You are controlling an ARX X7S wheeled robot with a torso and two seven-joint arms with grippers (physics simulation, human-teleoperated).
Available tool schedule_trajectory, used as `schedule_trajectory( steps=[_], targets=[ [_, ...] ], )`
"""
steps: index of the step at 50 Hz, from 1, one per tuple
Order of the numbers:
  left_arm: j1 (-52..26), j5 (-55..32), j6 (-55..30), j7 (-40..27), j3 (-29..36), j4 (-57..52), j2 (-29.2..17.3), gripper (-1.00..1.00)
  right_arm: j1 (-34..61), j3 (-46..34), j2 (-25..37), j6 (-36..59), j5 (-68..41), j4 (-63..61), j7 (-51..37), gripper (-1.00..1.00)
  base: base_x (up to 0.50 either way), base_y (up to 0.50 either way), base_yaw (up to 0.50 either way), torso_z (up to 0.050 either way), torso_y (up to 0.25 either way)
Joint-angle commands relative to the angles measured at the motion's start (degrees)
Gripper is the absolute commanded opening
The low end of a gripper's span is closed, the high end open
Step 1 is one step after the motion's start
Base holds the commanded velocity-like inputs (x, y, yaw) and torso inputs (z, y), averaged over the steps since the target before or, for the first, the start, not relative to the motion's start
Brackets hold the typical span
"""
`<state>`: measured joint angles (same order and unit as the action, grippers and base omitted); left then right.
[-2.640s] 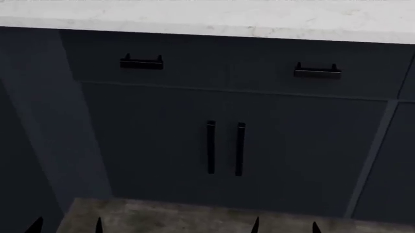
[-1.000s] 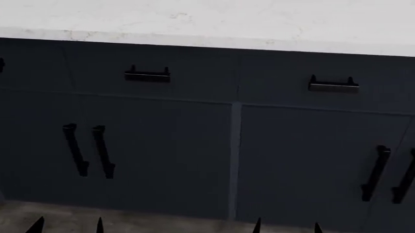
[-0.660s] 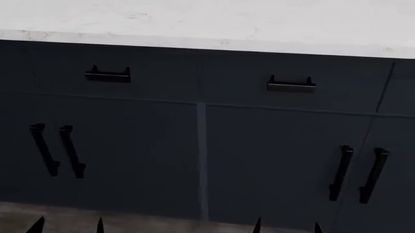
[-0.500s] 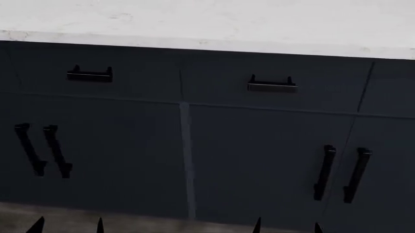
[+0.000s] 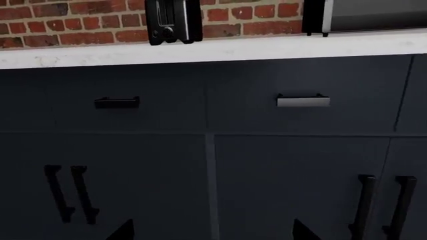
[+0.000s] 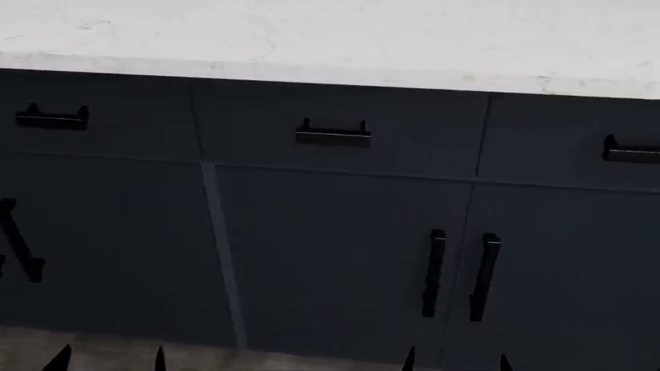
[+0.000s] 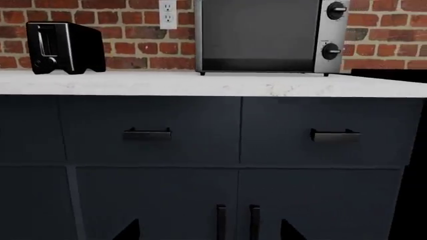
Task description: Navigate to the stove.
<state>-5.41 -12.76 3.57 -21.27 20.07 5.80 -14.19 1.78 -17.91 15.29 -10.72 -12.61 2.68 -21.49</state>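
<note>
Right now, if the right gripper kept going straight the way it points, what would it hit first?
Most likely the dark cabinet doors under the white countertop, near the paired vertical handles. The distance is unclear.

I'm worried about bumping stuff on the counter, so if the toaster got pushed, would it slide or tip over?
The toaster is a squat black box standing flat on the white counter, so it would probably slide rather than tip. It looks rigid and boxy, so rolling seems unlikely. The counter looks smooth, so a light shove might shift it toward the brick wall behind.
</note>
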Motion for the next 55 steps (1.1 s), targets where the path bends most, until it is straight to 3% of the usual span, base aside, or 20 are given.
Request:
schedule_trajectory(
  steps=[1,55],
  targets=[
    [-0.1,-0.2,0.1,-0.1,0.2,0.2,-0.1,1.00,0.1,-0.2,0.1,-0.3,-0.1,0.3,-0.1,1.00,-0.50,-0.04,0.00,0.000,0.000],
    [-0.5,-0.9,0.3,-0.9,1.3,0.4,-0.7,1.00,0.2,-1.1,0.8,-0.5,-0.2,0.2,-1.3,1.00,-0.50,-0.04,0.00,0.000,0.000]
  ],
)
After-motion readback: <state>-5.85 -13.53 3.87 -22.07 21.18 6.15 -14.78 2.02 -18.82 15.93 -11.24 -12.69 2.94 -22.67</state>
